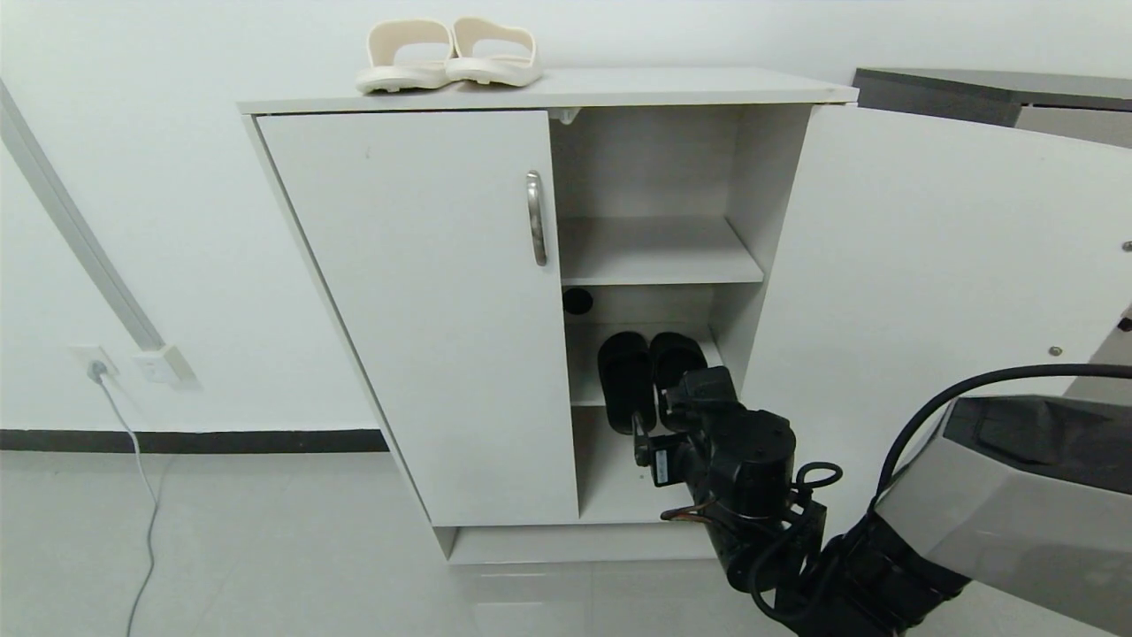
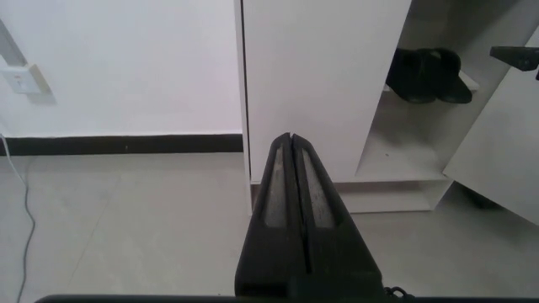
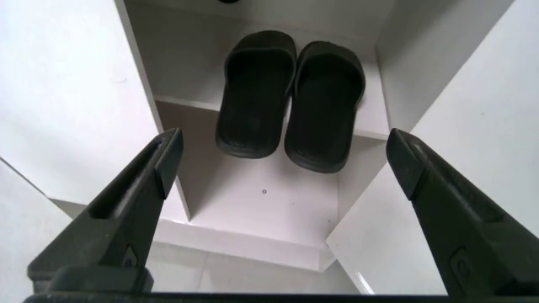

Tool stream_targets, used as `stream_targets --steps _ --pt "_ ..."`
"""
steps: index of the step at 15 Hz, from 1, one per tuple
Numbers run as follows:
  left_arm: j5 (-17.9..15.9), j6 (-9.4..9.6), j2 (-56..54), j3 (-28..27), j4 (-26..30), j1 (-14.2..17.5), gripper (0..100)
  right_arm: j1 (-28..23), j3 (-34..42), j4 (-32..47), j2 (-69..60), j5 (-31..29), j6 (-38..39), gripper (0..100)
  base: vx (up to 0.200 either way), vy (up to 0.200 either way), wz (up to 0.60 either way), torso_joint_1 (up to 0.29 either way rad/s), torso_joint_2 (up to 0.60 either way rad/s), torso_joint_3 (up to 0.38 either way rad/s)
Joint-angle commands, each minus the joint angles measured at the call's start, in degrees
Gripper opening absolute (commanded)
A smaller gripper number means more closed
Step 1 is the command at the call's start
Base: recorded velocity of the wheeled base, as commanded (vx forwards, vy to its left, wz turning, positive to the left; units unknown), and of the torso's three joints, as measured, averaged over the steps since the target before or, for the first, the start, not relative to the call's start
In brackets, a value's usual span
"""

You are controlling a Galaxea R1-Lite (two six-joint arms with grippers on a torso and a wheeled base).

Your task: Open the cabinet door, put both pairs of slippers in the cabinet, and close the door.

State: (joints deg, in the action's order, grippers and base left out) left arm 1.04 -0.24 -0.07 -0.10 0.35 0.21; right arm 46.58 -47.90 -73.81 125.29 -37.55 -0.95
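Right gripper (image 1: 663, 423), head view: black, just in front of the cabinet's (image 1: 672, 87) open right half, close to the black slippers (image 1: 650, 376) but not touching them.
Black slippers, head view: side by side on the lower shelf (image 1: 584, 382) inside the cabinet, near ends overhanging the shelf's front edge.
Cream slippers (image 1: 451, 55), head view: a pair side by side on the cabinet top, above the left door (image 1: 424, 310).
Doors, head view: left door shut, with a metal handle (image 1: 536, 218); right door (image 1: 929, 265) swung wide open.
Left gripper (image 2: 290, 145), left wrist view: fingers pressed together, holding nothing, above the floor (image 2: 126, 219), out in front of the shut left door (image 2: 320, 76).
Black slippers (image 2: 429, 76), left wrist view: on their shelf beyond the shut door.
Right gripper (image 3: 282, 160), right wrist view: fingers spread far apart, empty, the black slippers (image 3: 290, 101) lying between them farther off.
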Motion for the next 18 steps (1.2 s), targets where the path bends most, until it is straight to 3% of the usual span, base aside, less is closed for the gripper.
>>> stream_targets --steps 1,18 --pt "0.02 -0.02 0.07 0.01 0.0 -0.03 0 0.0 0.0 -0.1 0.04 0.02 -0.02 100 0.0 0.2 0.0 -0.002 0.0 0.007" --pt "0.02 0.07 0.07 0.01 0.0 -0.03 0 -0.26 0.96 -1.6 0.04 0.46 -0.19 100 0.0 0.2 0.0 0.002 0.0 0.002"
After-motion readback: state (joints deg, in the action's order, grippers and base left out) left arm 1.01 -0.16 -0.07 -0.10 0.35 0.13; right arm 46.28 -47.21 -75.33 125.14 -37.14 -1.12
